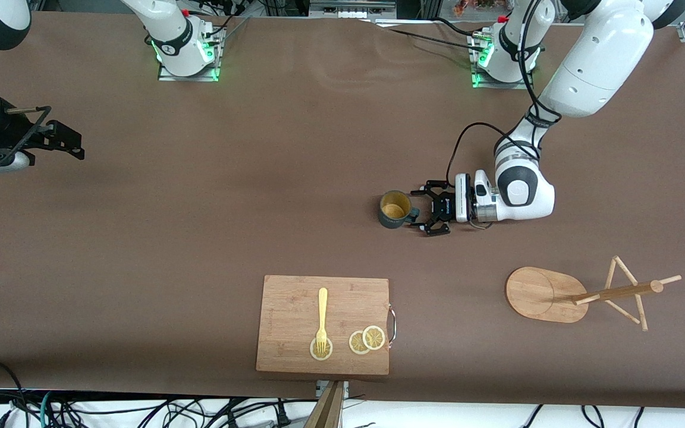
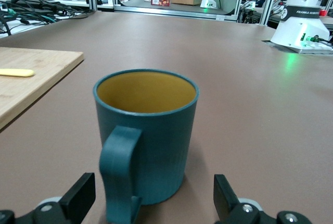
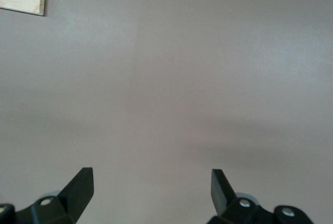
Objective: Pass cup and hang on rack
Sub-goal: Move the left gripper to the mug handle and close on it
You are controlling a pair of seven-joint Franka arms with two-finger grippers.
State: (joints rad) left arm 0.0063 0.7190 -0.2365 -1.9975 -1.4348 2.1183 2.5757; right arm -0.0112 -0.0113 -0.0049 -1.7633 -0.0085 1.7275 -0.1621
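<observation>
A: Left gripper (image 1: 431, 209), low over the bench (image 1: 259, 178) and lying level, jaws spread wide and holding nothing. What stands before it?

B: The cup (image 1: 395, 209), upright on the bench, just beside the fingertips. Its handle points toward the gripper and sits in the gap between the jaws; no finger appears to touch it. The left wrist view confirms this: both fingers (image 2: 78, 195) flank the cup (image 2: 145, 135), with the handle nearest the camera.

A: Step in hand?

B: By the look of it, the first pickup: the approach is made, the grasp not yet closed. The next move calls for a small advance and a closing on the handle or the wall, square enough that the cup does not tip or slide away.

A: And the right gripper (image 1: 66, 142)?

B: It waits above the right arm's end of the bench, jaws released and empty; its wrist view shows only bare bench under the gripper (image 3: 151, 193).

A: The cup's appearance?

B: Dark teal outside, smooth, mustard-yellow inside, one small side handle. It seems empty.

A: Where must it go?

B: The rack (image 1: 580, 294) stands nearer to the front camera than the cup, toward the left arm's end, its pegs bare. A cutting board (image 1: 323, 324) with a fork and lemon slices lies apart.
</observation>
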